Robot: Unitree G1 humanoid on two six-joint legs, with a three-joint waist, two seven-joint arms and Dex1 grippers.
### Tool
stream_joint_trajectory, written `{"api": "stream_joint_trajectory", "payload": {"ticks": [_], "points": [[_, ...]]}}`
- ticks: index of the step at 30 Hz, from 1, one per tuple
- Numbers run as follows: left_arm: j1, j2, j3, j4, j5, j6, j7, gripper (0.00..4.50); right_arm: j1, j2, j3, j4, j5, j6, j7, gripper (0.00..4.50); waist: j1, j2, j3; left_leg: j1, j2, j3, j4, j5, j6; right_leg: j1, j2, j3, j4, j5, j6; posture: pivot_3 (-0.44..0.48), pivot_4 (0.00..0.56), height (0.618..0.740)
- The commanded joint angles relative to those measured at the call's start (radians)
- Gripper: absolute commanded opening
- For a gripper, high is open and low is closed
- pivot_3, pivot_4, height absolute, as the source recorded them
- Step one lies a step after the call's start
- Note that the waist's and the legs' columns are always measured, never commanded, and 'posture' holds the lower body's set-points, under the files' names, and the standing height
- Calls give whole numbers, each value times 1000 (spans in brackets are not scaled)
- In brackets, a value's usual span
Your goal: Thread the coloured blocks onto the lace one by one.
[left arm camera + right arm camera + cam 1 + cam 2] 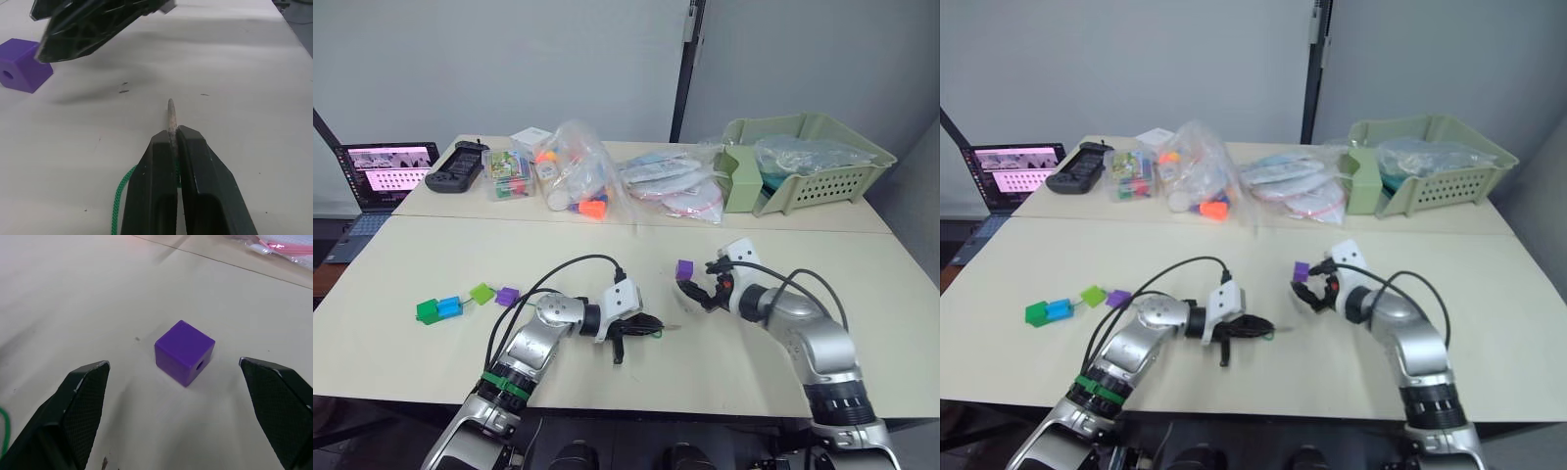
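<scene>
Purple plastic, a small cube with a hole (684, 269), sits on the cream table (607, 255) just ahead of my right pincer (691, 296), whose black fingers stand spread. My left pincer (651, 327) lies low on the table, closed on the thin dark-green lace (646, 334). Four more small cubes, dark green, blue, lime and purple (467, 301), lie in a row off to my left.

Through my left wrist, the stiff tan lace tip (170, 116) juts from between my clamped fingers (205, 171).

Through my right wrist, the purple cube (184, 352) rests between my wide-apart fingers (83, 391), untouched.
</scene>
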Motion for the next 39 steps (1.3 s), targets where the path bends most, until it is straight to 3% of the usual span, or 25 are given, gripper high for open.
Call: {"api": "stream_joint_trajectory", "payload": {"ticks": [1, 18, 19, 27, 39], "points": [[-6, 2, 15, -42, -19, 5, 9, 0, -34, 20, -8, 13, -20, -29, -46, 4479, -1, 0, 0, 0, 0, 0, 0, 0, 0, 0, 0, 0, 0, 0, 0, 0, 150, 734], [-17, 7, 9, -50, -29, 8, 14, 0, -121, 245, -31, 218, -62, -102, -260, 4479, -17, 0, 0, 1, 0, -5, -2, 0, 0, -1, 0, 0, 1, 1, -1, 0, 150, 734], [-17, 7, 9, -50, -29, 8, 13, 0, -122, 250, -32, 221, -63, -103, -268, 3935, -17, 0, 0, 1, 0, -5, -2, 0, 0, -1, 0, 0, 1, 1, -1, 0, 150, 734], [-18, 6, 7, -47, -30, 2, 8, 0, -77, 240, -49, 113, -53, -64, -302, 1250, -18, 0, 0, 0, 0, -6, -3, 0, 0, -1, 0, 0, 1, 1, -1, 0, 150, 734], [-36, -40, -23, 2, -29, -35, -33, 0, 133, 134, -84, -300, 14, 155, -273, 1199, -14, 0, 0, 0, 0, -6, -3, 0, 0, -1, 0, 0, 0, 1, -1, 0, 150, 734]]}}
